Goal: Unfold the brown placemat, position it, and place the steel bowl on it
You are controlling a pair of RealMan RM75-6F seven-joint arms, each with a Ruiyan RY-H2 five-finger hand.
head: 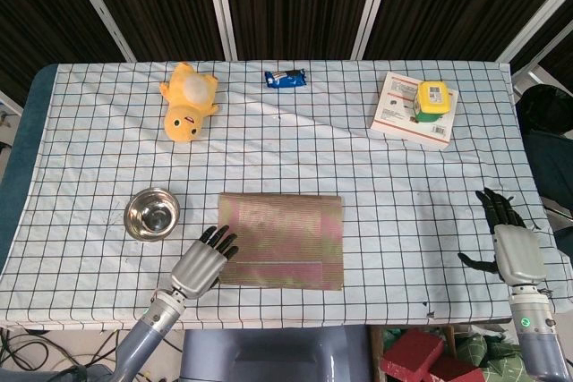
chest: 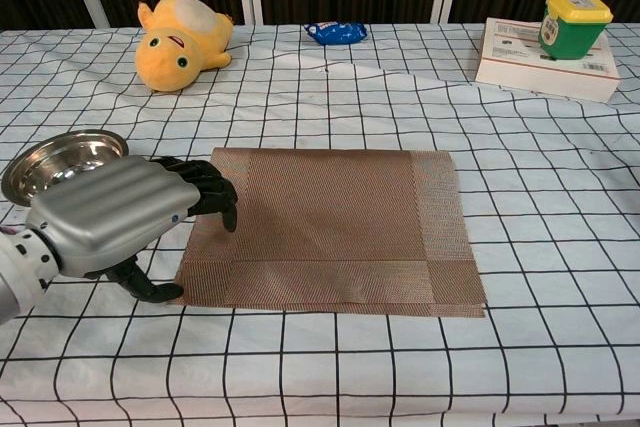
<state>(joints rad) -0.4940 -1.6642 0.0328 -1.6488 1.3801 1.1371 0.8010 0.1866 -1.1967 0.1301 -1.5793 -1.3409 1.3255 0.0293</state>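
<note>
Brown placemat (head: 281, 241) lies flat on the counter (head: 376, 221), near the front edge and about centre, its long axis running left to right across you. Judging by the doubled edge along its front in the chest view, it looks folded over on itself, so unfolding is not yet done. Your left hand (chest: 115, 215) sits at the mat's left short edge: fingers (chest: 205, 187) apart and slightly curled, tips over or just touching the mat's left border, thumb low by the near left corner, nothing gripped. Whether the tips actually press the mat, you cannot tell. Steel bowl (head: 151, 214) stands upright just left of the mat and slightly behind your left hand, apart from both. Your right hand (head: 506, 241) hovers well apart at the counter's right edge, fingers spread, empty. Judgement: left hand is clearly the nearer to both mat and bowl; the mat lies to its right, the bowl to its left and back. The free layer should lift from that left edge.
</note>
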